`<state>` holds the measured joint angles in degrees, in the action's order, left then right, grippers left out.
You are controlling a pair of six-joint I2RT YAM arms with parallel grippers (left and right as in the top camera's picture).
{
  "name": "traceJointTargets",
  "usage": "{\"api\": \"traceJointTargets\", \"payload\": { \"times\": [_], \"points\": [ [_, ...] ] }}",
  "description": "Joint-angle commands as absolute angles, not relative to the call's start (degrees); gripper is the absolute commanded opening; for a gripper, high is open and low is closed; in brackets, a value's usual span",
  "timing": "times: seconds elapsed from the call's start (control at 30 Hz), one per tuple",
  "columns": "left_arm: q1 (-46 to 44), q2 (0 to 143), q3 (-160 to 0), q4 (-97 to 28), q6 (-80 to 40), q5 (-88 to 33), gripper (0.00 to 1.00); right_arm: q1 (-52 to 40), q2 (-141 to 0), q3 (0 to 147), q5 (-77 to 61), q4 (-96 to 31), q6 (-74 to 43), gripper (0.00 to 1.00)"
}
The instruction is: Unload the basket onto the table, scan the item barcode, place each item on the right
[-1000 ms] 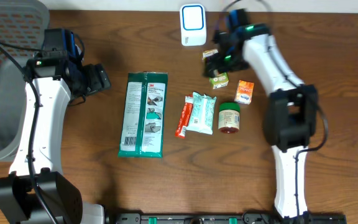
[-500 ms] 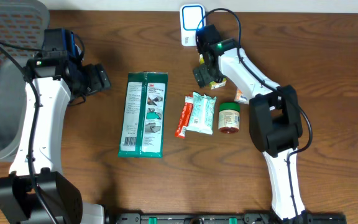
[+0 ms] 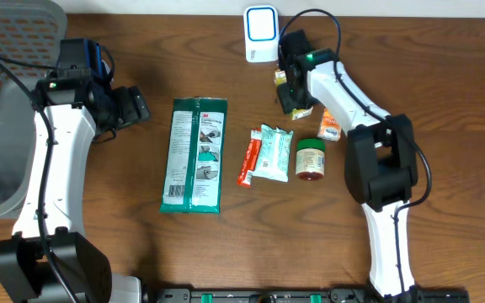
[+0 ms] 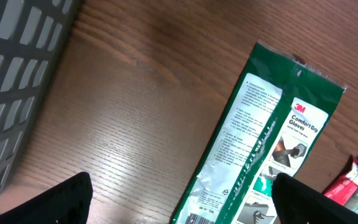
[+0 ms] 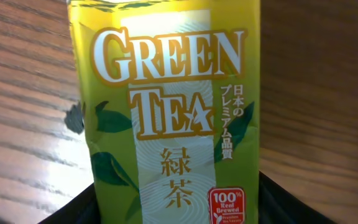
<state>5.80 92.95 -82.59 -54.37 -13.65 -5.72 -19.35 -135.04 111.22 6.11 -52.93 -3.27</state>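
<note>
**Green tea box between the right gripper's fingers**

The yellow-green cardboard box of green tea (image 5: 173, 112) lies on the brown wooden table (image 3: 470, 126), right between the two fingers of the right gripper (image 3: 291, 93). I cannot tell if they squeeze it. The white and blue scanner (image 3: 261, 32) stands near this gripper. The left gripper (image 3: 133, 107) is spread wide and holds nothing. The long green glove packet (image 4: 272, 143) lies near it.
</note>
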Motion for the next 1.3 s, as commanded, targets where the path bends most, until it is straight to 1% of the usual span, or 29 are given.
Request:
{"api": "traceJointTargets", "payload": {
  "times": [0.0, 0.13, 0.27, 0.4, 0.6, 0.87, 1.07, 1.1, 1.13, 1.2, 1.23, 1.27],
  "points": [
    [6.1, 93.2, -82.7, -54.5, -13.3, -5.8, 0.92, -17.8, -128.7, 111.3, 6.1, -53.1, -3.8, 0.56],
    [6.1, 93.2, -82.7, -54.5, -13.3, -5.8, 0.92, -16.3, -124.7, 111.3, 6.2, -53.6, -3.7, 0.55],
    [6.1, 93.2, -82.7, -54.6, -13.3, -5.8, 0.92, -12.6, -120.2, 111.3, 6.2, -55.7, -3.8, 0.56],
    [6.1, 93.2, -82.7, -54.6, -13.3, -5.8, 0.92, -6.7, -117.2, 111.3, 6.5, -59.6, -3.7, 0.54],
    [6.1, 93.2, -82.7, -54.5, -13.3, -5.8, 0.93, 5.0, -117.2, 110.1, 7.4, -67.3, -3.1, 0.52],
    [6.1, 93.2, -82.7, -54.6, -13.3, -5.8, 0.92, 18.5, -117.2, 106.8, 7.4, -70.1, -3.2, 0.51],
    [6.1, 93.2, -82.7, -54.5, -13.3, -5.8, 0.92, 24.6, -117.2, 106.0, 6.6, -69.9, -4.7, 0.52],
    [6.1, 93.2, -82.7, -54.6, -13.3, -5.8, 0.92, 25.1, -117.2, 106.0, 6.3, -69.9, -4.7, 0.55],
    [6.1, 93.2, -82.7, -54.5, -13.3, -5.8, 0.93, 25.7, -117.2, 106.0, 5.6, -69.9, -4.7, 0.64],
    [6.1, 93.2, -82.7, -54.6, -13.3, -5.8, 0.92, 26.4, -117.2, 106.0, 4.2, -70.1, -4.7, 0.92],
    [6.1, 93.2, -82.7, -54.6, -13.3, -5.8, 0.92, 26.7, -117.2, 106.0, 3.4, -70.2, -4.7, 0.99],
    [6.1, 93.2, -82.7, -54.5, -13.3, -5.8, 0.92, 27.0, -117.2, 106.0, 2.7, -70.2, -4.7, 0.99]
  ]
}}
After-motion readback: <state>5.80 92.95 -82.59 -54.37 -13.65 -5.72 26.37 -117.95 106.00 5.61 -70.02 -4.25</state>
